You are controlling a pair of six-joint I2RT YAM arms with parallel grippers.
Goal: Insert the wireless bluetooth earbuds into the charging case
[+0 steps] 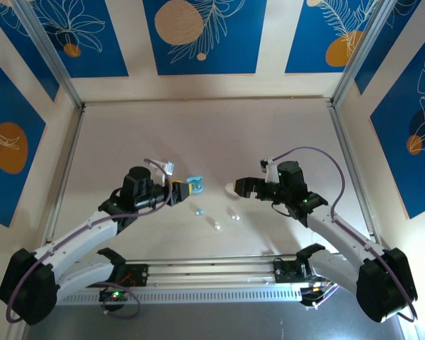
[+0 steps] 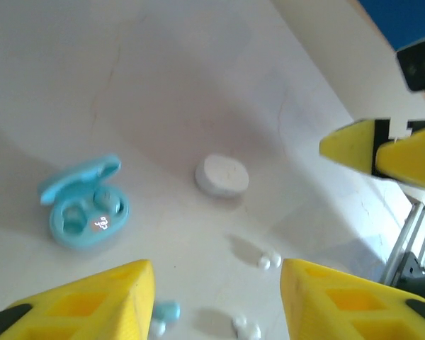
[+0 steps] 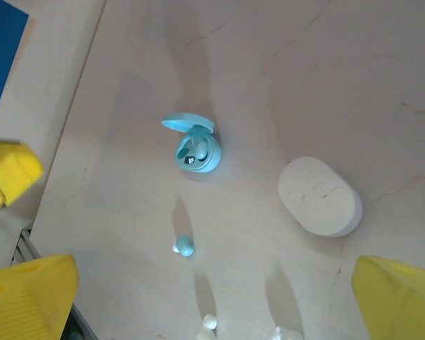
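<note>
The left gripper point(image 2: 216, 273), jaws apart and empty, has a pale blue earbud point(image 2: 167, 310) just beside one finger. The right gripper point(image 3: 212, 268) is wide open, also empty. The left wrist view shows a small light inside the open blue case point(image 2: 85, 209), not readable from above.

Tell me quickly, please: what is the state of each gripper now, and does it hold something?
Left gripper: open, yellow fingers apart, holding nothing.
Right gripper: open wide, holding nothing.
</note>
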